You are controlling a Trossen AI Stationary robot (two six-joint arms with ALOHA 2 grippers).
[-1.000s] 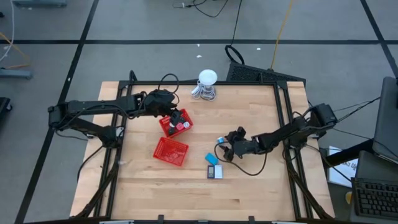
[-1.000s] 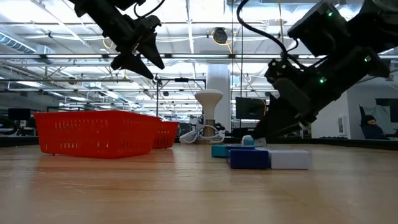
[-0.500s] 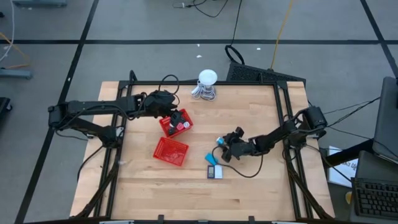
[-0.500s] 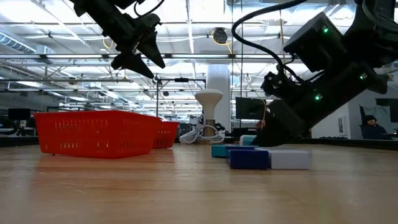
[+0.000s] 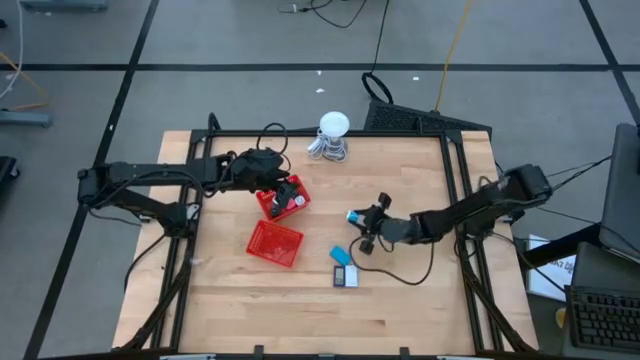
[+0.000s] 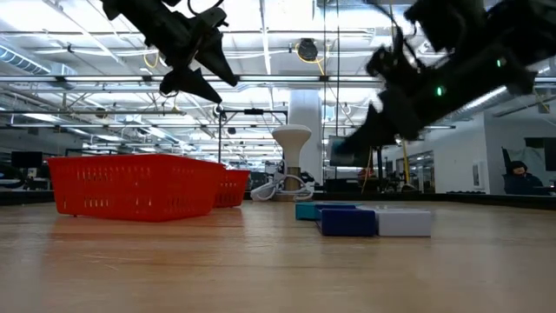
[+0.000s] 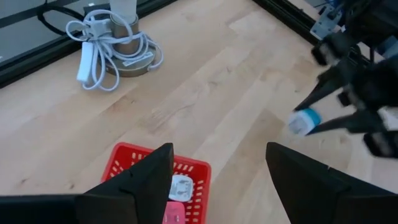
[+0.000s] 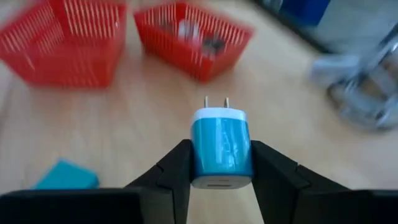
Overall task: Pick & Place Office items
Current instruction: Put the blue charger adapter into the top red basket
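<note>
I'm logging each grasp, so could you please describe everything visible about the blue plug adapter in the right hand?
The blue plug adapter is a small, rounded, glossy light-blue block, plastic by its look, with a white end cap bearing two metal prongs. The right hand is shut on its sides, holding it clear above the table, prongs pointing away from the wrist, toward the red baskets.

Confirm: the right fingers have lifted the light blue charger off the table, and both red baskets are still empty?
Not quite. The right gripper does hold the light blue charger clear of the table, but the farther red basket already holds items, as the high view shows. The nearer basket looks empty.
</note>
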